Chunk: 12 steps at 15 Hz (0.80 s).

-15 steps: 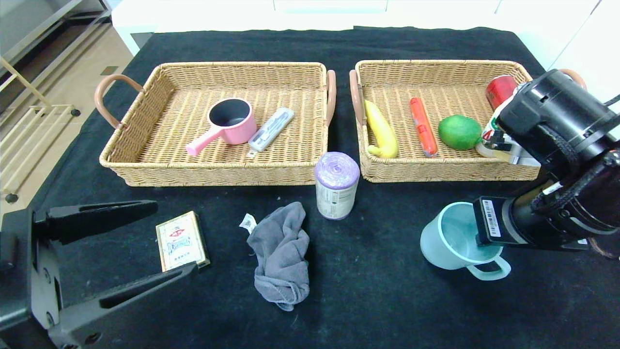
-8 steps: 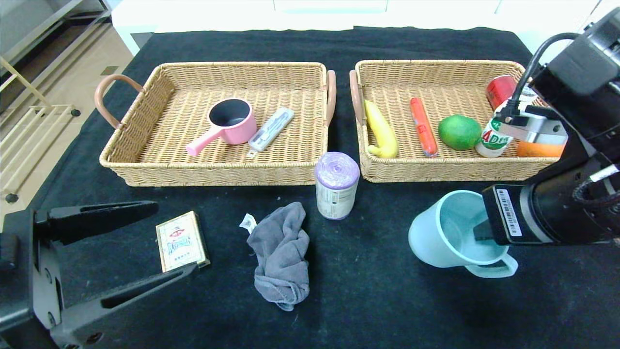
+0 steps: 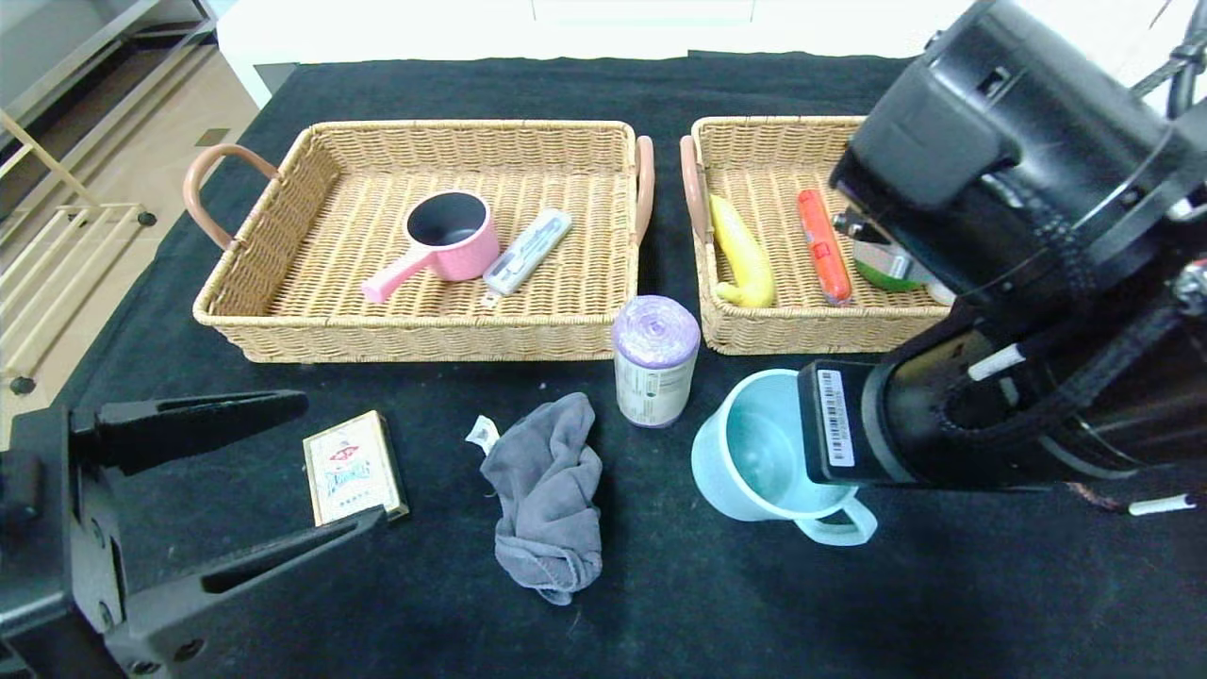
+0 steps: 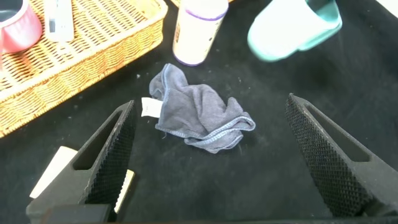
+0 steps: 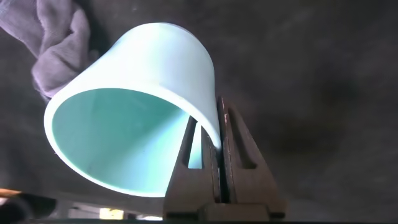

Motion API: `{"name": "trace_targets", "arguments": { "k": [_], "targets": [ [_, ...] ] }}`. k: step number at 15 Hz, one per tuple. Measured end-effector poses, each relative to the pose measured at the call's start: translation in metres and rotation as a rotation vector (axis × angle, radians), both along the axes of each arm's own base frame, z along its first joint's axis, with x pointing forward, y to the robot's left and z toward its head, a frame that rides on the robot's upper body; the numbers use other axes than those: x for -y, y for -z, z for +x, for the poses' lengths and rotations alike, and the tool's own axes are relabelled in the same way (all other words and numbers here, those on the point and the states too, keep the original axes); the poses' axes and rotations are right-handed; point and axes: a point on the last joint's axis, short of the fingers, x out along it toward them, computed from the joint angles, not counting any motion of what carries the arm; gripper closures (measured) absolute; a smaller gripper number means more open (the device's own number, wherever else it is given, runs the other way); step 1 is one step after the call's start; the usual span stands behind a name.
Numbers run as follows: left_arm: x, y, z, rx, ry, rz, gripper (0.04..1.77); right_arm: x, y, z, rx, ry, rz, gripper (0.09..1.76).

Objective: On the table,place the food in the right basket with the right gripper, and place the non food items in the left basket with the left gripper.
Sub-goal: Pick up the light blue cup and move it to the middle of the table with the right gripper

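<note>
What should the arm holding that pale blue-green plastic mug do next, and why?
Probably carry on leftward and set it down near the left gripper. The right gripper is shut on the rim of the pale blue-green plastic mug, lifted beside the purple-topped roll. A mug is not food, so it belongs in the left wicker basket, and the left gripper waits open by the crumpled grey cloth.

Landmark: grey cloth [image 3: 549,495], table centre-front. I see bare black table [image 3: 754,613] in front of cloth and to its right. Purple-capped roll [image 3: 655,360] stands upright just behind cloth. Teal cup [image 3: 768,457], clamped by right gripper [image 5: 219,146], blocks right side. Card box [image 3: 354,467] lies left, beneath one finger of left gripper [image 3: 283,467], spread wide.
</note>
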Motion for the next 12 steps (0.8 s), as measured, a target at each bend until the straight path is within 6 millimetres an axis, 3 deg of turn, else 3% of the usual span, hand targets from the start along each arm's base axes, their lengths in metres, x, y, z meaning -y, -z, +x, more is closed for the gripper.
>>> {"name": "trace_targets", "arguments": {
  "k": [5,12],
  "targets": [
    [0.000,0.001,0.001,-0.004,-0.001,0.002,0.09,-0.029,0.020,0.006,-0.054,0.014,-0.014,1.68],
    [0.000,0.001,0.001,-0.007,-0.001,0.003,0.09,-0.045,0.037,0.012,-0.090,0.038,-0.034,1.68]
  ]
}}
